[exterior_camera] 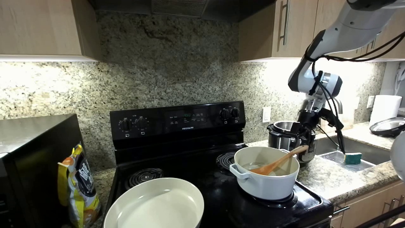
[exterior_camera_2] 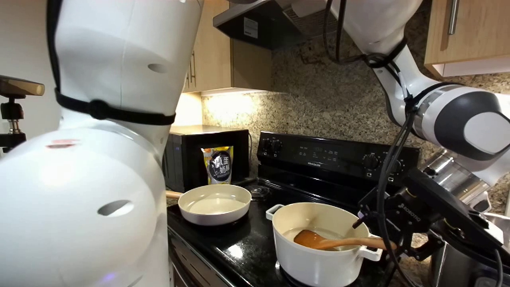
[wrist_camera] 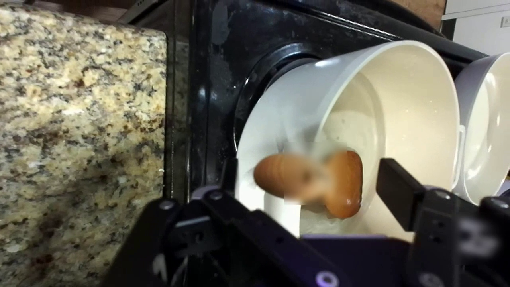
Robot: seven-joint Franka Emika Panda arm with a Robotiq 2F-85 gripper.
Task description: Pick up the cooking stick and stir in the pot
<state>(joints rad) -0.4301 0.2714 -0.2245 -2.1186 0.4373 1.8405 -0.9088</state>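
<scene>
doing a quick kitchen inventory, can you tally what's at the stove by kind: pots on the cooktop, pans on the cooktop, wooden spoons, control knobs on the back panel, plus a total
White pot: 1
Pan: 1
Wooden spoon, its head inside the pot: 1
Control knobs, two toward each end: 4
Total: 7

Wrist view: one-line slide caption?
Jaws open, the gripper faces a wooden cooking stick whose broad end sits inside the white pot on the black stovetop.
</scene>
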